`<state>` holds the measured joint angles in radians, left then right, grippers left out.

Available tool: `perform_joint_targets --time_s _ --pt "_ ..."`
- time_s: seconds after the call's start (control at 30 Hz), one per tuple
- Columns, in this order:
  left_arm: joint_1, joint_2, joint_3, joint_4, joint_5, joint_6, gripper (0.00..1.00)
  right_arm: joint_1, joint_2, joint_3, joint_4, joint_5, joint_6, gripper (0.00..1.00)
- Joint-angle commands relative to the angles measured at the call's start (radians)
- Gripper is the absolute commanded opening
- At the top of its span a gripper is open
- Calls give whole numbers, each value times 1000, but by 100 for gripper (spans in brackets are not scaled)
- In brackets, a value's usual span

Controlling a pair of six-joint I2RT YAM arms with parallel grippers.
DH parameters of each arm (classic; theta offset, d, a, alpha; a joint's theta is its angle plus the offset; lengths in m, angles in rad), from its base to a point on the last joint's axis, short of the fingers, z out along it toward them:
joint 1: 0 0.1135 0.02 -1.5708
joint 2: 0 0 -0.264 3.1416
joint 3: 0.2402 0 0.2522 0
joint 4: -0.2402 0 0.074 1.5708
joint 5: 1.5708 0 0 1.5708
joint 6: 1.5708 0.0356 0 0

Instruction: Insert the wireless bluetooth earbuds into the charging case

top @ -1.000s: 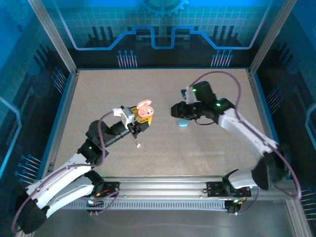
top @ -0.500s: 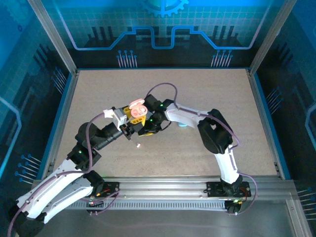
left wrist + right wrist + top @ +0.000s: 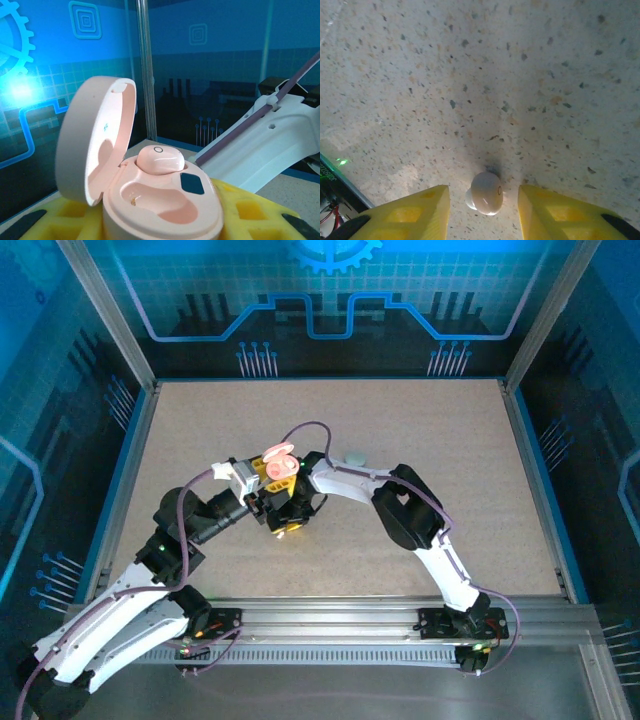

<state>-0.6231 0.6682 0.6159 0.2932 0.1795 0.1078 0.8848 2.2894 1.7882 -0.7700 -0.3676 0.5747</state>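
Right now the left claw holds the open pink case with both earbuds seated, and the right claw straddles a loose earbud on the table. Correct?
Not both: the left wrist view shows one earbud seated in the pink case, the other slot empty. The rest holds: left claw gripping it, right claw straddling the loose earbud.

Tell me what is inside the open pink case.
One pink earbud sits in the far well of the case. The near well is empty, with a dark patch beside it. The floor under the earbud is covered.
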Motion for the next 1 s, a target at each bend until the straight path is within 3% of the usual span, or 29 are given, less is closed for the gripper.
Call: perform_joint_targets --time_s 0.0,0.4,0.57,0.77,0.97 --pt "-4 -5 28 11 6 15 32 16 31 45 -57 19 -10 39" --pt "-3 -5 25 13 5 10 32 32 82 83 -98 47 -12 33" --pt "-3 -2 26 14 5 9 32 35 79 80 -105 76 -11 25" --pt "-4 6 29 20 6 4 32 31 -6 41 -102 121 -15 21" --pt "-4 25 33 27 11 -2 33 -18 -170 -124 -91 200 -25 21"
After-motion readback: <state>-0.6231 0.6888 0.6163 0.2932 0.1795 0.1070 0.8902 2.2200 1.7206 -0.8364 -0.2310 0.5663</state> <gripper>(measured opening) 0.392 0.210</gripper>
